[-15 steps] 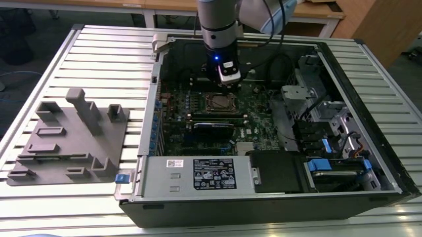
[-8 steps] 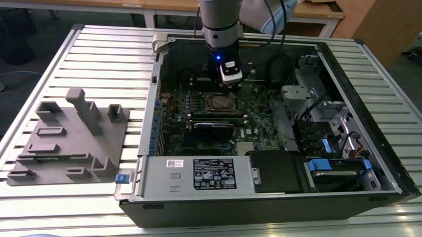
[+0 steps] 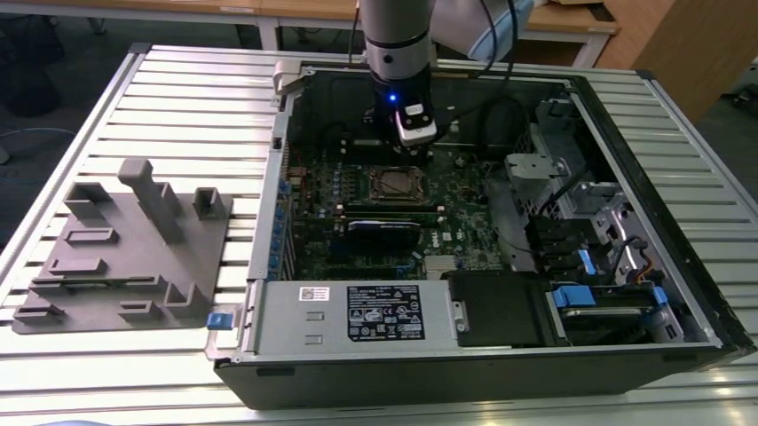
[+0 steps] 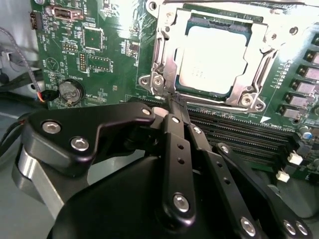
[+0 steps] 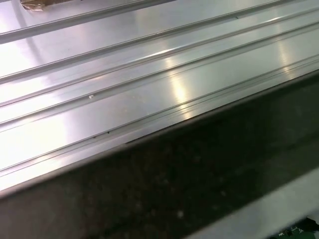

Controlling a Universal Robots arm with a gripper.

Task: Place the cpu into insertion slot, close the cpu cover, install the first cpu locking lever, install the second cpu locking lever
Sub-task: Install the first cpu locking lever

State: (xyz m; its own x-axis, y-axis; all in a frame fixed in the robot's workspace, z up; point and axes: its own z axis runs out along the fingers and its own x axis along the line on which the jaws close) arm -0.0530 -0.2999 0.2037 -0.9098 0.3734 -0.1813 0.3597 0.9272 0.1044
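In the second wrist view the cpu (image 4: 214,59) lies flat in the insertion slot (image 4: 202,93), its pale metal top showing through the window of the cpu cover (image 4: 167,55), which lies down over it. My gripper (image 4: 172,102) has its black fingers (image 4: 175,149) drawn together, tips at the socket's near corner beside a thin wire lever (image 4: 209,104). Whether the lever is between the tips is hidden. In the exterior view the gripper (image 3: 403,155) hangs just behind the socket (image 3: 395,184) inside the open computer case (image 3: 663,177).
Long black memory slots (image 4: 234,134) run beside the socket, and a coin battery (image 4: 70,91) sits further off. A black card (image 3: 382,232), the power supply (image 3: 379,311) and drive bays (image 3: 592,266) crowd the case. A grey fixture tray (image 3: 119,248) lies on the ribbed metal table (image 5: 124,74).
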